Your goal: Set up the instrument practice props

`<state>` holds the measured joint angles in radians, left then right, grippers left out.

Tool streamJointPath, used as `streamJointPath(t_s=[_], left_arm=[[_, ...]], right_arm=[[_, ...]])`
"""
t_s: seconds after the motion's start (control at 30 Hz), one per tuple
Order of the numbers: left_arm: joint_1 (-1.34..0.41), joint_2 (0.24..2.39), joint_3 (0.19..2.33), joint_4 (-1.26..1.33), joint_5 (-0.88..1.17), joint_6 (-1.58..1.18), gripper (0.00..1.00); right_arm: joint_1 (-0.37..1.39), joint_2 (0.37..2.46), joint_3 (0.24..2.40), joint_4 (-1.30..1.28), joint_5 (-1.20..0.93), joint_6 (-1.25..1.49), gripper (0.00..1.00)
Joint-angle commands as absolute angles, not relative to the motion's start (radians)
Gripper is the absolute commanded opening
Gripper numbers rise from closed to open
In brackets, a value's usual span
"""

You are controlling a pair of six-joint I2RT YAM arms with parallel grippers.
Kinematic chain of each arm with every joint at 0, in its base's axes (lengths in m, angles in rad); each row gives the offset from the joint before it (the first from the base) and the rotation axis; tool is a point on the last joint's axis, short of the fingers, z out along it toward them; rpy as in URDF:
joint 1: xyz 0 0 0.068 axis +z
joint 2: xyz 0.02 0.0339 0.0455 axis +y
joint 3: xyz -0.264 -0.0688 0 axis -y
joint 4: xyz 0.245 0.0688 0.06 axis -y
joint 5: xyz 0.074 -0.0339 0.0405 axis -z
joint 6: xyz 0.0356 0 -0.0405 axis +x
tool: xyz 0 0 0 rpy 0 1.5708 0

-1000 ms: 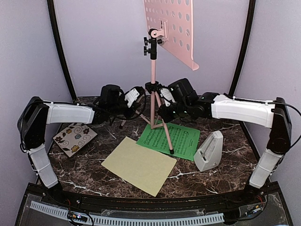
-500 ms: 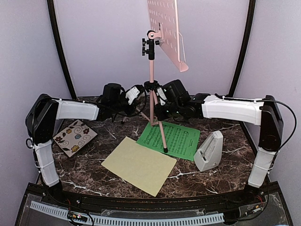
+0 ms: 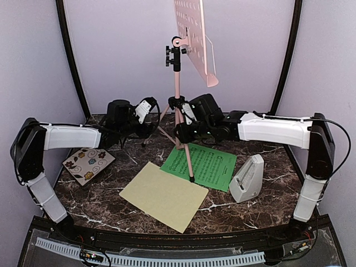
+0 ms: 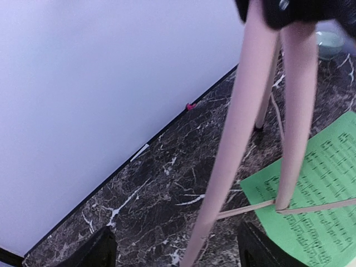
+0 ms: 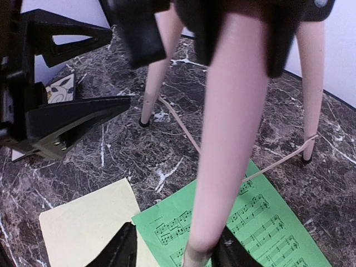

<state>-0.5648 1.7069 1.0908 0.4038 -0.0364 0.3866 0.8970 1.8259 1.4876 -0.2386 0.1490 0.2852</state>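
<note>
The pink music stand [image 3: 178, 83] stands upright at the back centre, its perforated desk [image 3: 192, 33] high up and its front leg tip on the green music sheet [image 3: 203, 164]. My left gripper [image 3: 153, 118] is open just left of the tripod; in the left wrist view its fingers [image 4: 100, 250] stand wide apart with a pink leg [image 4: 233, 139] between them, untouched. My right gripper [image 5: 175, 250] is open around the front leg [image 5: 222, 156], which rests against one finger. The pale yellow music sheet [image 3: 164, 194] lies flat in front. The grey metronome [image 3: 247, 178] stands at the right.
A floral square tile [image 3: 88, 163] lies at the left beside my left arm. A small pale green bowl [image 4: 329, 43] sits behind the tripod near the back wall. Thin pink braces [image 5: 178, 125] join the tripod legs low down. Walls close in the back and sides.
The stand shifted slightly left, and its desk swung edge-on. Both grippers opened off the tripod legs, and my left arm drew back to the left.
</note>
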Motion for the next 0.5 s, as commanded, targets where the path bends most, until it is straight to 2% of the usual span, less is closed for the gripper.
streamJointPath(t_s=[0.0,0.23,0.37,0.47], left_arm=[[-0.624,1.522,0.99,0.417,-0.029,0.209,0.77],[-0.729,1.447,0.917,0.41,-0.007,-0.076,0.72],[-0.751,1.471,0.909,0.459,0.017,-0.239,0.71],[-0.767,1.506,0.921,0.475,0.011,-0.326,0.71]], right_arm=[[0.91,1.763,1.458,-0.14,0.038,0.281,0.52],[0.874,1.657,1.336,-0.086,-0.049,0.344,0.72],[0.848,1.573,1.239,-0.091,-0.063,0.372,0.8],[0.824,1.531,1.198,-0.135,-0.036,0.392,0.81]])
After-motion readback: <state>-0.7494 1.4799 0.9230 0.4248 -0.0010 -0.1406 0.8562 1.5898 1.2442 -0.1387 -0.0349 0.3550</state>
